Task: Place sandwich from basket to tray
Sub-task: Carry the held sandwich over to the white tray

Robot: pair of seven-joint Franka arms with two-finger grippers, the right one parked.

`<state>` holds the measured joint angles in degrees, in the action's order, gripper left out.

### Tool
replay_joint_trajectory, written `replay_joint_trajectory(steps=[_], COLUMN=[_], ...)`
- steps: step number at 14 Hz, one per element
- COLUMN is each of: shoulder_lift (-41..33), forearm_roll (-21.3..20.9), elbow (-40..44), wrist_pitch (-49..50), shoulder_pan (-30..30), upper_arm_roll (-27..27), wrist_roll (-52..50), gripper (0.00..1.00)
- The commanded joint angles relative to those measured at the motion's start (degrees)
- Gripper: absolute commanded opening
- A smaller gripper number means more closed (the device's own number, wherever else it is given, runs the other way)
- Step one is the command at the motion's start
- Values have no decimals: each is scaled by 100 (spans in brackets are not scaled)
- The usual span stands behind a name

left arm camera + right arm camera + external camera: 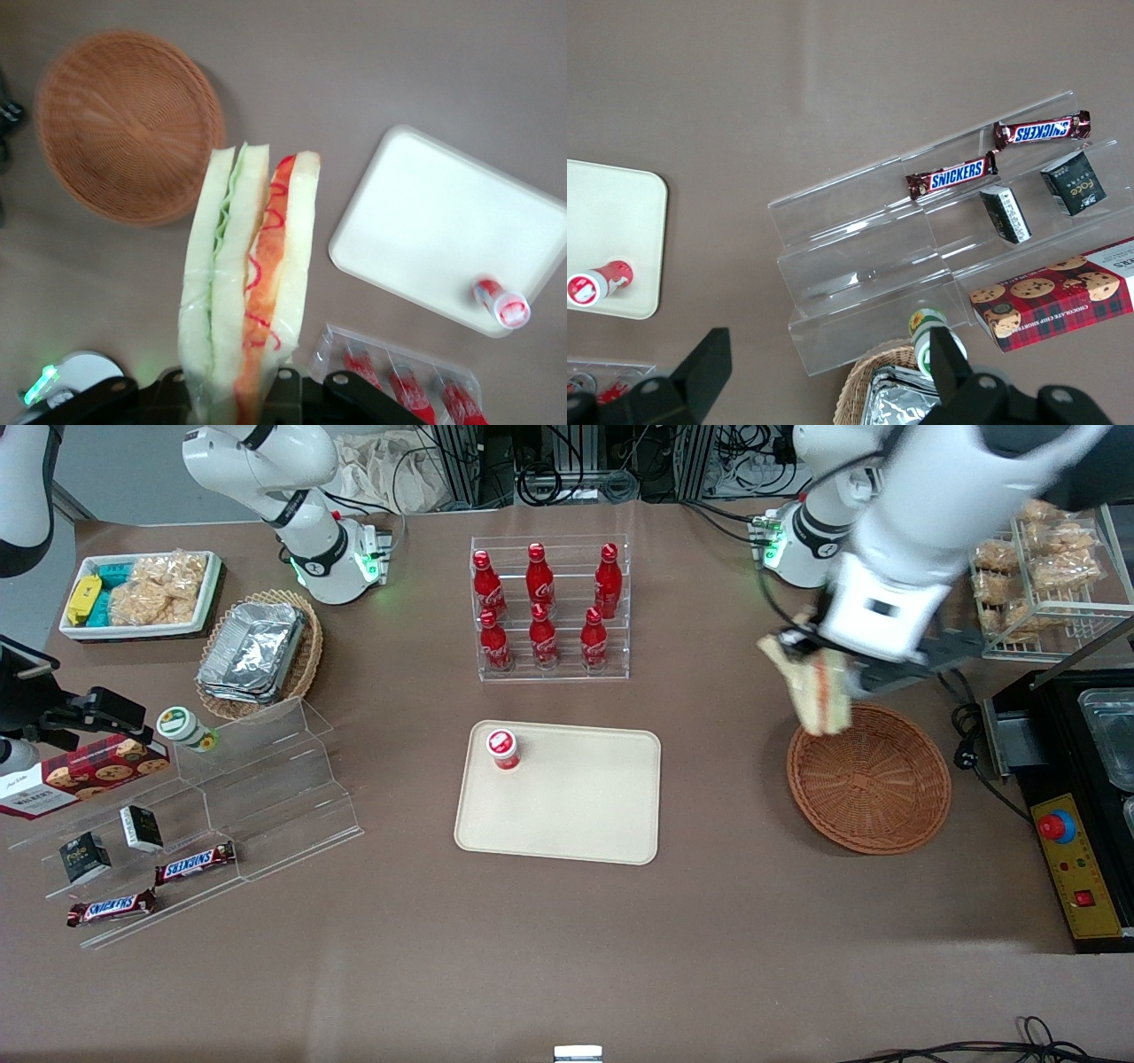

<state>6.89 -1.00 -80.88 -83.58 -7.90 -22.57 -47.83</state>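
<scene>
So rn the hand [828,682] is up in the air pinching the sandwich [819,691], fingers clamped on the wrapped wedge w/ the rest of it hanging out past the fingertips. It's lifted clear of the basket [870,779], hanging over the basket's rim on the edge farther from the front cam, so nothing's left in the basket afaict. The thing that matters for the next bit imo: the tray [560,793] lies sideways from the hand, toward the parked arm's end of the surface, w/ a stretch of bare brown surface between basket and tray. In the wrist cam you can see it nicely: sandwich [250,274] runs long-ways straight out from the hand, cut edge w/ the green and red-orange layers facing the cam, basket [128,124] off to one side of it and tray [443,221] off to the other. Tray's long axis runs roughly along that same sideways line, so plenty of room to land. Only catch is the small red-capped bottle [503,747] sitting on the tray corner nearest the coke bottle rack [549,607], so prob aim for the open middle or the end closer to the basket.
</scene>
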Motion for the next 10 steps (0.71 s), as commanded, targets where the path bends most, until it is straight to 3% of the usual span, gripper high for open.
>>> replay_joint_trajectory(steps=[1,5,10], shoulder_lift=[601,1804,3448], forearm_roll=[-293,-839,-2007], elbow=[178,143,160], wrist_pitch=[-218,-1438,-2863], shoulder_pan=[-27,-659,-889], upper_arm_roll=[-764,-863,-855], wrist_roll=[-279,-735,-1473], gripper=[21,20,20])
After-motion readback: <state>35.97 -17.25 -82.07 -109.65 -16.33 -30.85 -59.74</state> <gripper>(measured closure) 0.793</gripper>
